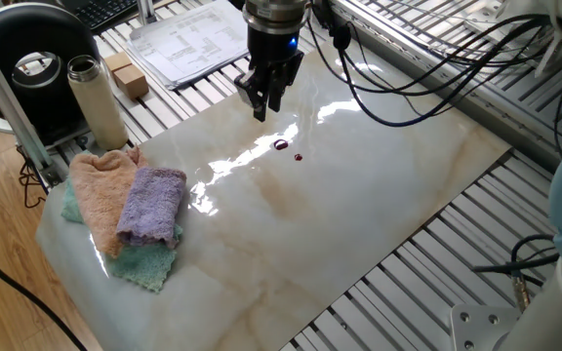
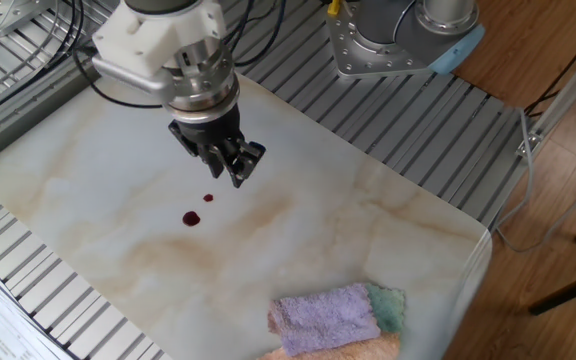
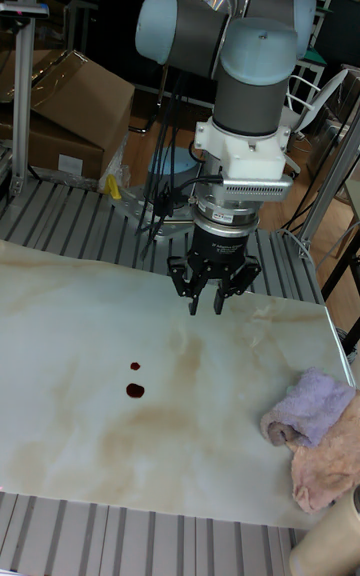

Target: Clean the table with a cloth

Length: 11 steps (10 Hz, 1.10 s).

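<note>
The table [image 1: 388,185] is a glossy cream marble slab carrying two dark red drops [image 1: 281,145]. The cloth [image 1: 151,203], a small lavender towel, lies folded on top of other towels at the slab's corner, also visible in the other fixed view [image 2: 326,310] and the tall view [image 3: 315,400]. My gripper [image 1: 261,107] hangs well above the slab just beyond the drops, fingers pointing down, partly closed and holding nothing. It shows in the other fixed view [image 2: 236,170] and in the tall view [image 3: 206,304], well away from the cloth.
Under the cloth lie a peach towel [image 1: 96,190] and a mint towel [image 1: 149,268]. A cream flask [image 1: 96,102], small boxes [image 1: 125,76] and papers [image 1: 198,39] sit on the grey slatted frame. Cables [image 1: 437,68] hang behind the arm.
</note>
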Available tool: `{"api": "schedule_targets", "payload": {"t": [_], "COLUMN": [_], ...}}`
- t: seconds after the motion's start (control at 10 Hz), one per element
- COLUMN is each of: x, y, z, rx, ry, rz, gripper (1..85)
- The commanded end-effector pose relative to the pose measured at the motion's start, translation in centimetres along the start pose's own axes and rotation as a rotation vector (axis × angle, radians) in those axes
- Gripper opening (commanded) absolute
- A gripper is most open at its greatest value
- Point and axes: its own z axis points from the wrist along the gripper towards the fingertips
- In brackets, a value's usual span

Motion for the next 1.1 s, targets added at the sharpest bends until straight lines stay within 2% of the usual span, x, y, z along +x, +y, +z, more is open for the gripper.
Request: {"api": "schedule_targets", "payload": {"t": [0.0,0.1,0.2,0.3,0.4,0.5,0.6,0.7,0.8,0.9,1.0], "x": [-0.5,-1.5,-2.5,-3.0,-2.6,-1.5,-1.0,-0.9,-1.2,-2.3,-3.9], "y": [-0.3,0.6,2.9,3.9,4.4,3.9,3.6,4.8,5.2,5.6,7.0], "z": [0.0,0.8,2.1,2.7,2.7,2.7,2.7,2.7,2.7,3.6,5.3], "rx": [0.009,0.04,0.021,0.02,0.009,0.03,0.045,-0.004,-0.02,-0.038,-0.042], "ry": [-0.015,-0.022,-0.032,-0.028,-0.006,0.034,0.052,0.059,0.048,0.012,-0.02], "rz": [0.016,0.047,0.097,0.14,0.163,0.148,0.127,0.129,0.115,0.11,0.13], "gripper": [43.3,41.0,41.0,40.7,40.3,38.0,31.0,31.0,34.7,37.7,42.3]}}
